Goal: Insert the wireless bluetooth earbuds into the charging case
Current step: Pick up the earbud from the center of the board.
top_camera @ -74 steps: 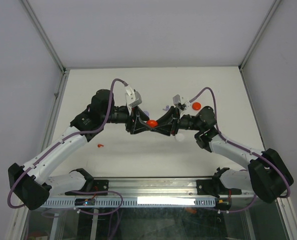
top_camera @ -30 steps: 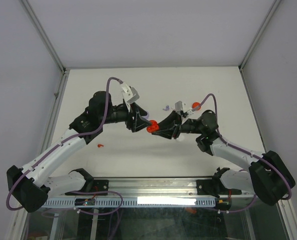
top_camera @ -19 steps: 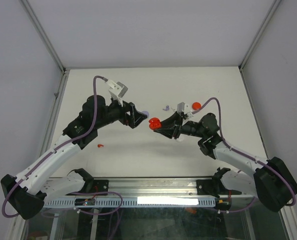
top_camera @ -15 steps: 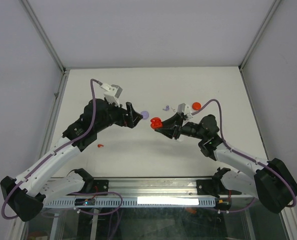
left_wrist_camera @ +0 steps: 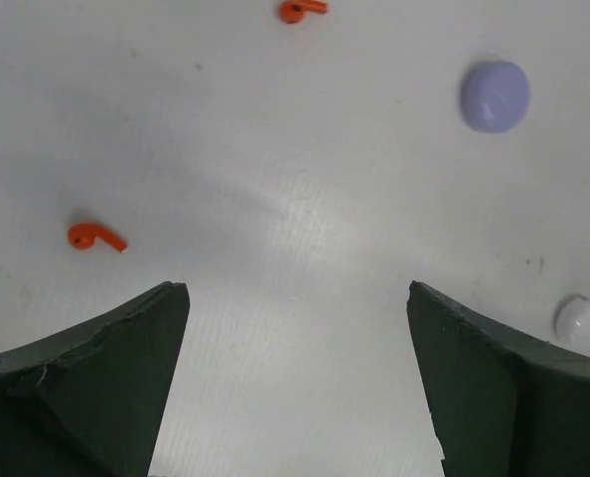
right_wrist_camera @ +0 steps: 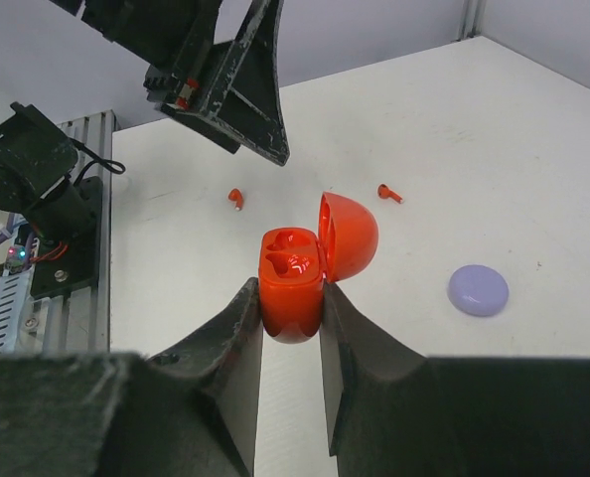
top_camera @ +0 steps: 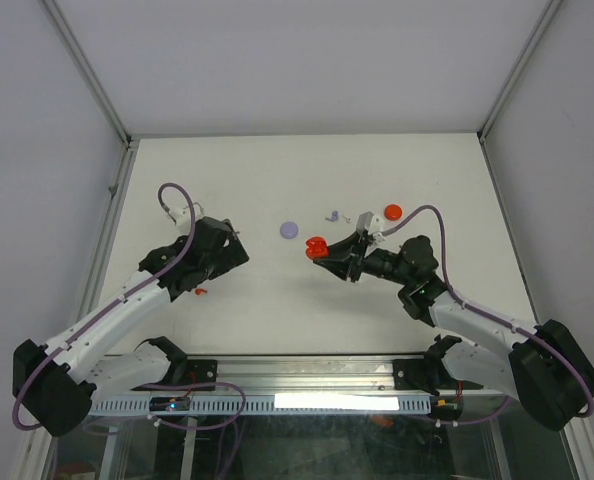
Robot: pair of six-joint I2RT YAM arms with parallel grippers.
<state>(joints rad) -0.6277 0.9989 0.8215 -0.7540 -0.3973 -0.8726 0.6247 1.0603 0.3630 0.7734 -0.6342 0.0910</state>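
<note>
The nearest red earbud [left_wrist_camera: 96, 237] lies loose on the left half of the table [top_camera: 277, 300], toward the near edge. A second red earbud [left_wrist_camera: 302, 9] lies further out. The left gripper [left_wrist_camera: 293, 293] hovers just above this patch with its fingers spread wide and nothing between them. A lilac disc [left_wrist_camera: 495, 95] and a white disc [left_wrist_camera: 581, 321] lie off to its right.

The red charging case [right_wrist_camera: 300, 263] is lifted clear of the table near the middle. The right gripper [right_wrist_camera: 290, 303] is clamped on its lower body, with the lid hinged open and the two wells apparently empty.

The earbud is tiny and lies flat, so fingers closing off-centre would likely push it along or flick it away. A crooked pinch could leave the stem misaligned with its well. Pressing it in may also tip the case in its narrow hold or knock the lid shut.
</note>
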